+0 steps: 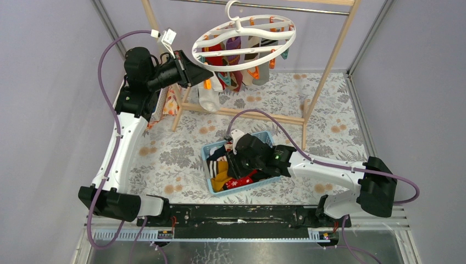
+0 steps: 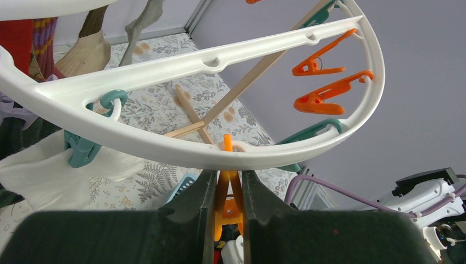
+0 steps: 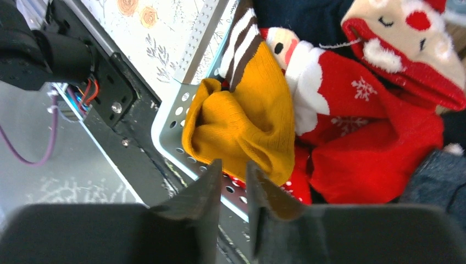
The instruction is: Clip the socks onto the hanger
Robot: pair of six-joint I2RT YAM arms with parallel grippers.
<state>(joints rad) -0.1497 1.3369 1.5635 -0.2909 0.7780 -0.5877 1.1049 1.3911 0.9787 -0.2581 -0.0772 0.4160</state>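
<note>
floral tablecloth [image 1: 176, 159], blue basket [image 1: 211, 184], wooden frame [image 1: 258, 114]

The left arm stands raised and reaches up and to the right, with the left gripper [image 2: 226, 190] held high; its jaws are pressed onto an orange clip [image 2: 227, 187]. The right arm bends low to the left, and the right gripper [image 3: 233, 181] points down, its jaws nearly together with only a narrow gap.
</note>
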